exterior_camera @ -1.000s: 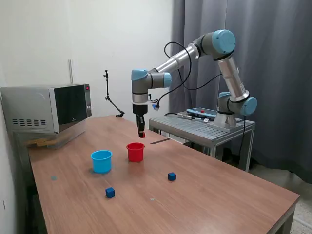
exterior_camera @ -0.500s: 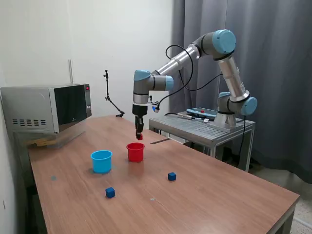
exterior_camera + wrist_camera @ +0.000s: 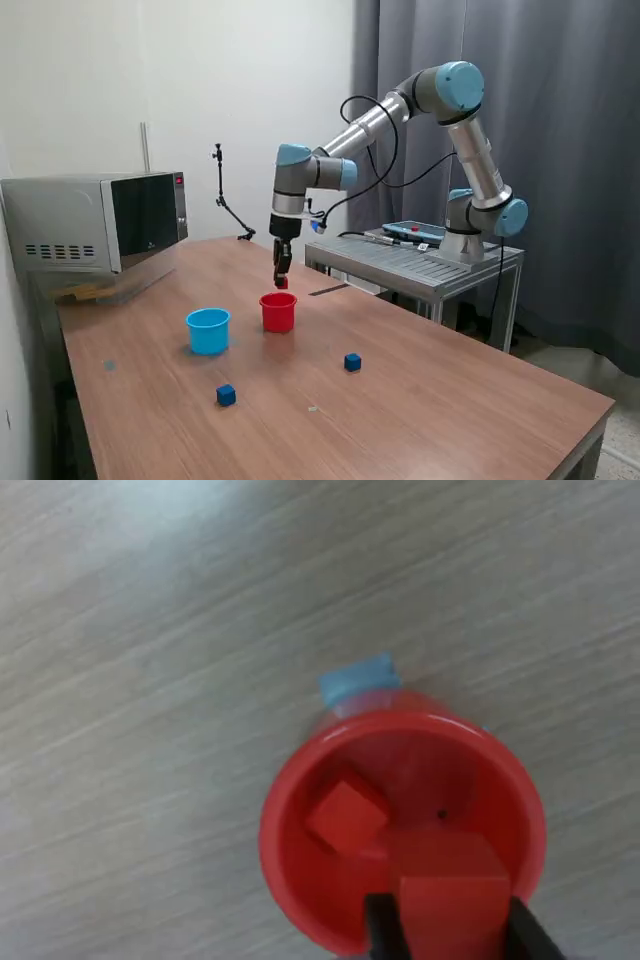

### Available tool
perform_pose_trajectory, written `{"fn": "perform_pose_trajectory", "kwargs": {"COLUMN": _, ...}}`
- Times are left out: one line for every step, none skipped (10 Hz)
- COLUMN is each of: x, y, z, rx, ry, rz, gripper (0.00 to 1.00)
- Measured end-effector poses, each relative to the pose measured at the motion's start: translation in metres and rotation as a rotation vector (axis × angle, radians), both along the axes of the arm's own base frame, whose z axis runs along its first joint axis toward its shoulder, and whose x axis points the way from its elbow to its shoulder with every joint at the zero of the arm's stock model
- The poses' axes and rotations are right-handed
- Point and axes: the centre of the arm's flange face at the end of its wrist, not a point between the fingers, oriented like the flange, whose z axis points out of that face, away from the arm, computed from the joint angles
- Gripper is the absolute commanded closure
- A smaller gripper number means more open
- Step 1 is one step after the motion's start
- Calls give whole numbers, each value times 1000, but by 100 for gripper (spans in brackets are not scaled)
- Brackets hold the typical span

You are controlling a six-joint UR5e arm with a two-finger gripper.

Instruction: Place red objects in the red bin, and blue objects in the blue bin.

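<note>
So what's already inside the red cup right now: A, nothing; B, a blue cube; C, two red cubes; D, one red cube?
D: the wrist view shows one red cube lying in the red cup, while the fingers hold a second red cube above it.

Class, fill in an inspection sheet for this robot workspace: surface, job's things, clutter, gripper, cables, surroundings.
Surface: wooden table, a few small marks.
Job's things: red bin holds one red cube; second red cube in the gripper above it; blue bin beside; two blue cubes on the table.
Clutter: nothing seen.
Gripper: gripper shut on the second red cube.
Cables: black cable loops along the arm.
Surroundings: microwave, grey curtain, metal stand.
</note>
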Motion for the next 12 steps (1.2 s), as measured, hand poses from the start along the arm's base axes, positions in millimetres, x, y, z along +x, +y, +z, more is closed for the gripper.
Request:
{"fn": "perform_pose_trajectory", "kwargs": {"x": 0, "y": -1, "z": -1, "rx": -6, "ry": 3, "rz": 1, "gripper": 100}}
{"fn": "perform_pose_trajectory", "kwargs": {"x": 0, "y": -2, "z": -1, "rx": -13, "ry": 5, "rz": 2, "gripper": 100}}
{"fn": "perform_pose_trajectory", "kwargs": {"x": 0, "y": -3, "z": -2, "rx": -18, "ry": 6, "rz": 3, "gripper": 100}}
{"fn": "perform_pose_trajectory", "kwargs": {"x": 0, "y": -3, "z": -2, "rx": -22, "ry": 6, "rz": 4, "gripper": 100}}
{"fn": "perform_pose_trajectory", "kwargs": {"x": 0, "y": -3, "z": -3, "rx": -24, "ry": 5, "rz": 4, "gripper": 0}}
{"fn": "perform_pose_trajectory", "kwargs": {"x": 1, "y": -4, "z": -4, "rx": -25, "ry": 4, "rz": 4, "gripper": 0}}
{"fn": "perform_pose_trajectory", "kwargs": {"x": 1, "y": -4, "z": -4, "rx": -27, "ry": 3, "rz": 4, "gripper": 0}}
{"fn": "perform_pose_trajectory", "kwargs": {"x": 1, "y": -4, "z": -4, "rx": -27, "ry": 2, "rz": 4, "gripper": 0}}
{"fn": "perform_pose_trajectory", "kwargs": {"x": 1, "y": -4, "z": -5, "rx": -28, "ry": 2, "rz": 5, "gripper": 0}}
{"fn": "perform_pose_trajectory", "kwargs": {"x": 1, "y": -5, "z": -5, "rx": -28, "ry": 2, "rz": 5, "gripper": 0}}
{"fn": "perform_pose_trajectory", "kwargs": {"x": 1, "y": -6, "z": -5, "rx": -30, "ry": 2, "rz": 7, "gripper": 0}}
{"fn": "perform_pose_trajectory", "kwargs": {"x": 0, "y": -12, "z": -4, "rx": -34, "ry": 3, "rz": 15, "gripper": 0}}
